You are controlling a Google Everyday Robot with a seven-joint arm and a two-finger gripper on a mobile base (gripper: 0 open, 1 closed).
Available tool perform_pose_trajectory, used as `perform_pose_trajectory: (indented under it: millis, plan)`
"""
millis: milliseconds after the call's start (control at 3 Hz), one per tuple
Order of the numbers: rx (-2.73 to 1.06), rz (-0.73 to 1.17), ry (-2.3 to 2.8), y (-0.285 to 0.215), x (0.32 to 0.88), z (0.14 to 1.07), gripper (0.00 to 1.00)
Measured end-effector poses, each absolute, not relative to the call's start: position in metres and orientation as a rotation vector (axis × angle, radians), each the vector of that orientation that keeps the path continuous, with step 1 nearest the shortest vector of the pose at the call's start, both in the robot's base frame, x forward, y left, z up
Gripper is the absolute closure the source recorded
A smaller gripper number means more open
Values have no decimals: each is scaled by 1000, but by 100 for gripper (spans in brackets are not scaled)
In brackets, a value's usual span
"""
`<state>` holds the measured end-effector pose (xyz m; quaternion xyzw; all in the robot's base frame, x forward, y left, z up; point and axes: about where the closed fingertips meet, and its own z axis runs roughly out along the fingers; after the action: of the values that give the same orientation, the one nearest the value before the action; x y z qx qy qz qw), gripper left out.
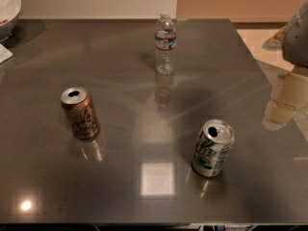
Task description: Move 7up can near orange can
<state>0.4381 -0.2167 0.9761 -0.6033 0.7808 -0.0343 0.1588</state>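
Note:
The 7up can (212,148), silver-white with green lettering, stands upright on the dark grey table (144,71) at the front right. The orange can (80,112), copper-orange with dark script, stands upright at the left middle, far from the 7up can. A grey rounded part of my arm (297,32) shows at the upper right edge, beyond the table's right side. My open gripper is in view at the right edge, and nothing holds either can.
A clear plastic water bottle (165,43) stands upright at the back middle of the table. A white bowl (7,6) sits at the back left corner. The table's right edge runs diagonally, with light floor beyond it.

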Motion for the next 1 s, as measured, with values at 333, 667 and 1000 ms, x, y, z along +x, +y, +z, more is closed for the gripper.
perform_pose_trajectory:
  millis: [333,667,1000]
  plan:
    - [-1725,-98,2232,-217,438,976,0]
    - [-1756,-39,2183,-210,433,970,0]
    - [-1814,93,2093,-196,421,953,0]
